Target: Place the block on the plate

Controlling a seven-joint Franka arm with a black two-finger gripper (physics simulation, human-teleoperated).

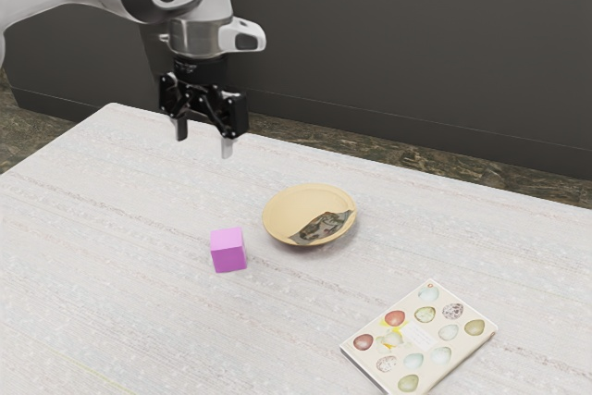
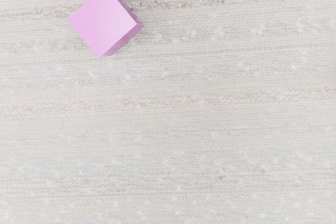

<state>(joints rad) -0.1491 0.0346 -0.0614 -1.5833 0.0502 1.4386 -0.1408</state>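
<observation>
Block (image 1: 228, 251) on table (image 1: 111, 275), lower than and well apart from wide-spread end effector (image 1: 203, 143).

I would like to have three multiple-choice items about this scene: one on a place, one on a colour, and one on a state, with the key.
1. Where is the block?
A) On the plate
B) Under the plate
C) On the table, beside the plate

2. What colour is the block?
A) Pink-purple
B) Green
C) Black

3. What is the state of the gripper?
A) Shut on the block
B) Open, above the table
C) Shut on the plate

Key:
1 C: it sits on the tabletop, with a gap to the plate.
2 A: both views show pink-purple faces.
3 B: its fingers stand apart above the table, nothing between them.
</observation>
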